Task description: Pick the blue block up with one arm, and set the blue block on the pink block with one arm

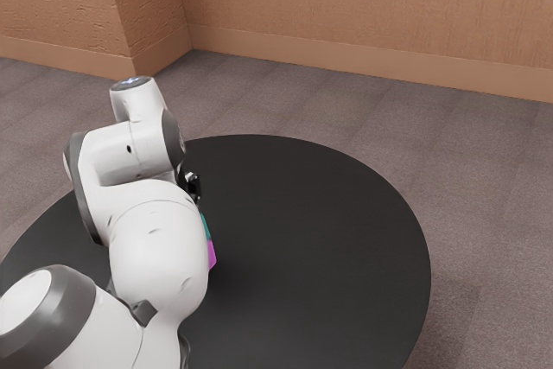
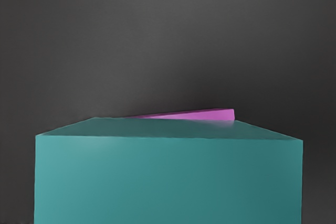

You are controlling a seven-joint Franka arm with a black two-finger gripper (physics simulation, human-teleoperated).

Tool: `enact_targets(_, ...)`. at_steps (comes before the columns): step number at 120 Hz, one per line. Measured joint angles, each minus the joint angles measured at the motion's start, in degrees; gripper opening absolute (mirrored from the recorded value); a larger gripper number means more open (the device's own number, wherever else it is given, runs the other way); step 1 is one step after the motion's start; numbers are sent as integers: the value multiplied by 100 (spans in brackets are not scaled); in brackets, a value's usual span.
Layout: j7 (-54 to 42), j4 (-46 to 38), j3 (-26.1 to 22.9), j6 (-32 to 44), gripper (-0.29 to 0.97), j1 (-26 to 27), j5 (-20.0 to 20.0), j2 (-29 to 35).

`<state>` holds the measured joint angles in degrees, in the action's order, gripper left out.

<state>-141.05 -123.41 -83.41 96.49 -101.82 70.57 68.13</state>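
Blue block [image 1: 206, 227]: in the exterior view, a thin teal strip showing past the arm's [image 1: 143, 239] white links. In the wrist view [image 2: 168, 177] it is large and close under the hand, one broad face square to the camera with a shallow top face above it.
Pink block [image 1: 212, 254]: in the exterior view, a magenta strip directly beneath the teal one, the two meeting with no gap seen. In the wrist view [image 2: 202, 114] it is a narrow wedge past the blue block's far top edge.
Orientation: the blue block sits level, and the pink edge runs slightly askew to it. The part in view gives no clear long axis.
Gripper [image 1: 193, 186]: a small black part above the blocks, beside the arm. Its grip cannot be told.
Table [image 1: 346, 239]: round and dark. The blocks lie toward the exterior view's left, well apart from the rim, with broad open surface to the right.
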Motion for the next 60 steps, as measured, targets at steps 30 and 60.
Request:
enact_targets(30,190,0,-31,5,39,-13,-1,17)
enact_targets(60,471,0,-38,7,39,-18,-6,18)
